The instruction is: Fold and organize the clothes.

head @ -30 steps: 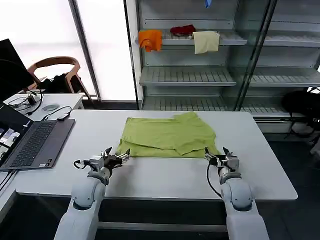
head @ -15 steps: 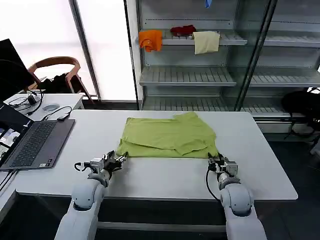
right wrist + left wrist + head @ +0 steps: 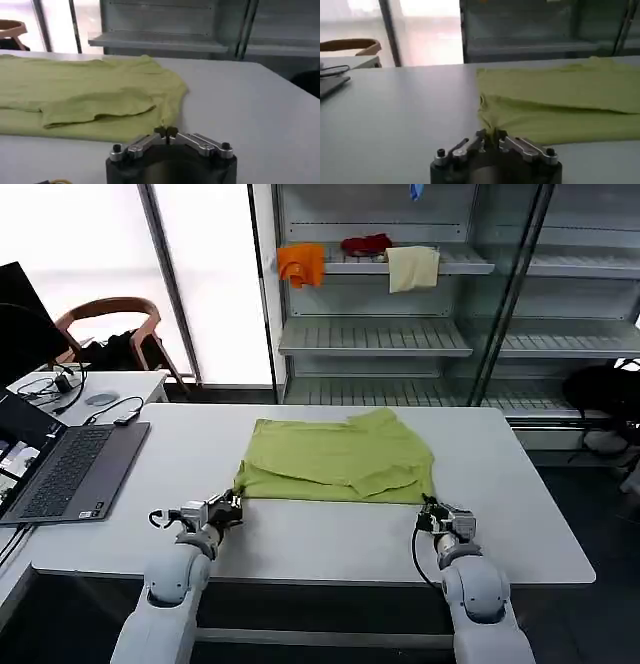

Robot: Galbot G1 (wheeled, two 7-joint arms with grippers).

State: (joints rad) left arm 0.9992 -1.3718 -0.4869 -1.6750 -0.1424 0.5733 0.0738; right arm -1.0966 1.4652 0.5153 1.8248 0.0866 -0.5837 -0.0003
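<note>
On table [image 3: 540, 514], green T-shirt [image 3: 340, 459], near corners pinched by left tool [image 3: 232, 506], right tool [image 3: 430, 511]

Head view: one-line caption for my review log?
Both grippers, left and right, shut at the near edge of the lime-green T-shirt on the white table.

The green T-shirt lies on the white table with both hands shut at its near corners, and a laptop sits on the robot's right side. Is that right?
Not quite: the laptop is on the robot's left, as the head view shows. The rest holds: the green T-shirt lies on the white table, with the left hand and right hand shut at its near corners.
</note>
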